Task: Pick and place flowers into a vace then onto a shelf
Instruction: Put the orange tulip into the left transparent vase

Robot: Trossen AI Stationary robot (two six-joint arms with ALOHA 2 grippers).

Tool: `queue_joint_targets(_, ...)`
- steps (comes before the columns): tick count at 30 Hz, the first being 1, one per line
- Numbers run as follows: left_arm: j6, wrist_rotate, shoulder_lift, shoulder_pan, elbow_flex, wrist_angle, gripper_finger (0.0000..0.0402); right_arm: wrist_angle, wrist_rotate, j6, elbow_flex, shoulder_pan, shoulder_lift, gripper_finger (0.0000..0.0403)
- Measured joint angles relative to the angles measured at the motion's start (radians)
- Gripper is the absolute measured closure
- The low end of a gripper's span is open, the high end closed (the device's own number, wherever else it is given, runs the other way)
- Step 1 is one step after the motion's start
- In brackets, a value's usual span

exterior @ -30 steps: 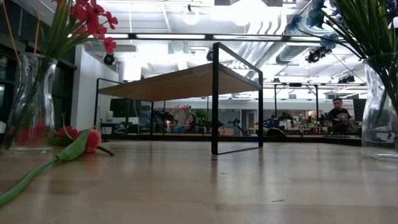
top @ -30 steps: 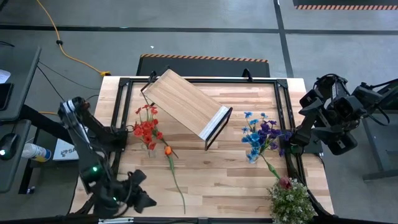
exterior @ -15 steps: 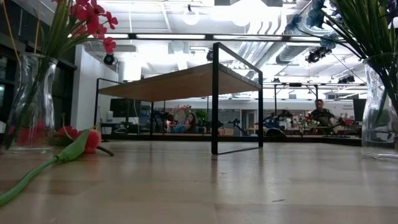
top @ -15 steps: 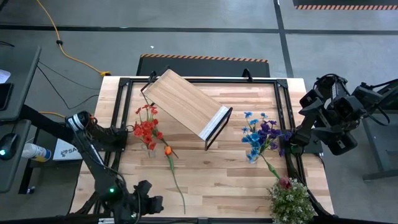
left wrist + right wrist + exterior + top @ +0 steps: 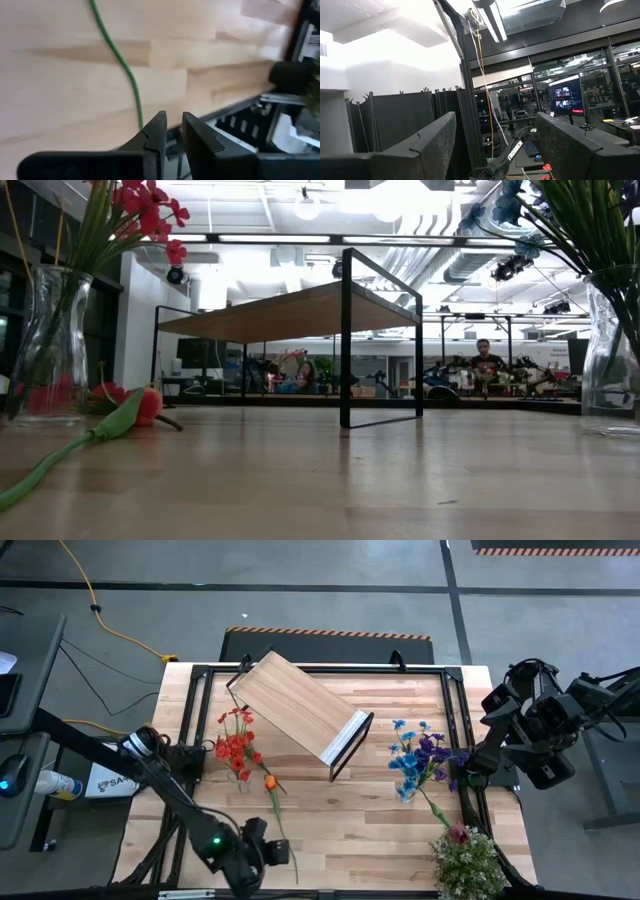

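An orange tulip [image 5: 270, 781] lies flat on the table, its green stem [image 5: 285, 835] running toward the near edge; it also shows in the low view [image 5: 148, 404]. My left gripper [image 5: 280, 856] hovers at the stem's near end [image 5: 140, 120]. It is open by only a narrow gap [image 5: 173, 125] and touches nothing. Red sprays stand in a glass vase [image 5: 238, 752]. Blue and purple blooms stand in a second vase [image 5: 415, 766]. A dark pink rose [image 5: 458, 833] lies on the table. The shelf [image 5: 300, 708] stands at the far middle. My right arm [image 5: 530, 730] waits beyond the table's right edge, its gripper [image 5: 495, 145] open.
A bushy green plant with whitish blossoms [image 5: 468, 865] sits at the near right corner. A black metal frame [image 5: 452, 675] borders the table. Bare wood lies between the two vases [image 5: 340, 820]. People sit in the room behind the table [image 5: 485, 355].
My left arm has swung along the table's near edge from the near left corner toward the right, and its gripper now sits at the near end of the tulip's stem. A person in the room behind has moved. The flowers, vases and shelf have stayed put.
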Motion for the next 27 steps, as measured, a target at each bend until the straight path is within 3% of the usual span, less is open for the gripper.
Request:
queue_joint_targets(17, -0.002, 0.016, 0.067, 0.037, 0.0, -0.019, 0.0305, -0.014, -0.081, 0.001, 0.0, 0.0, 0.0, 0.0137)
queue_joint_targets(27, 0.005, -0.058, 0.067, 0.037, 0.0, -0.038, 0.0305, -0.055, -0.079, 0.001, 0.0, 0.0, 0.0, 0.0137)
